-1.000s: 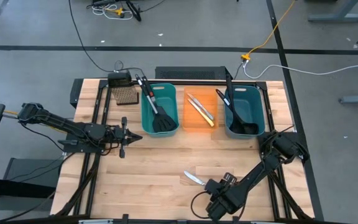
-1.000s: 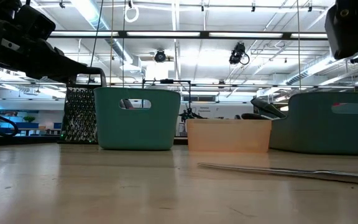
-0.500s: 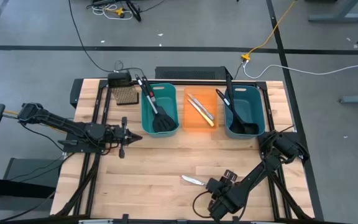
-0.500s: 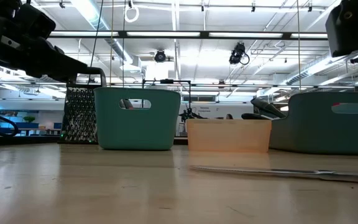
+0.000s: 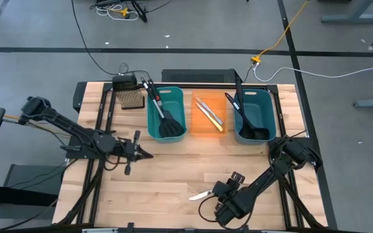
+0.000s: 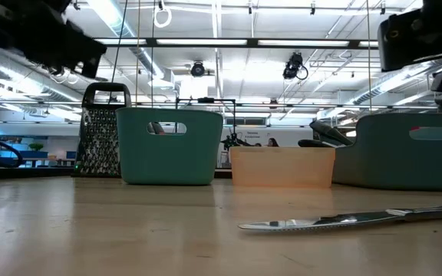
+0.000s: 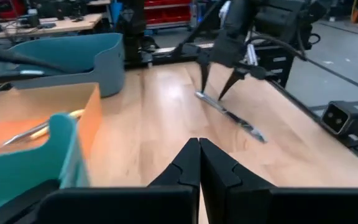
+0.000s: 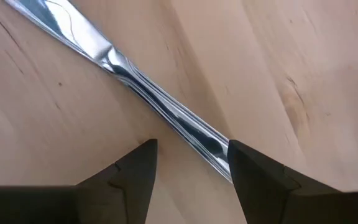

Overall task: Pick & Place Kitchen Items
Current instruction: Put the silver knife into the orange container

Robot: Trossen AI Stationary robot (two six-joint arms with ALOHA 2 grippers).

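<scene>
Silver table knife (image 8: 160,102): lies on wooden worktop, handle between open right jaws, not gripped.
Left jaws: shut, empty.
Left: this knife.

no readable text, labels, brands, numbers or signs anywhere except a white sign with small lettering in the background

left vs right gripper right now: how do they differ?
The left gripper is shut, its fingers pressed together with nothing between them; the right gripper is open, its fingers straddling the handle of the silver knife.
The left gripper hovers near the teal bin holding the spatulas; the right gripper is down at the table's near edge, over the knife.
Shared: both are dark two-finger grippers, and neither holds anything yet.
</scene>
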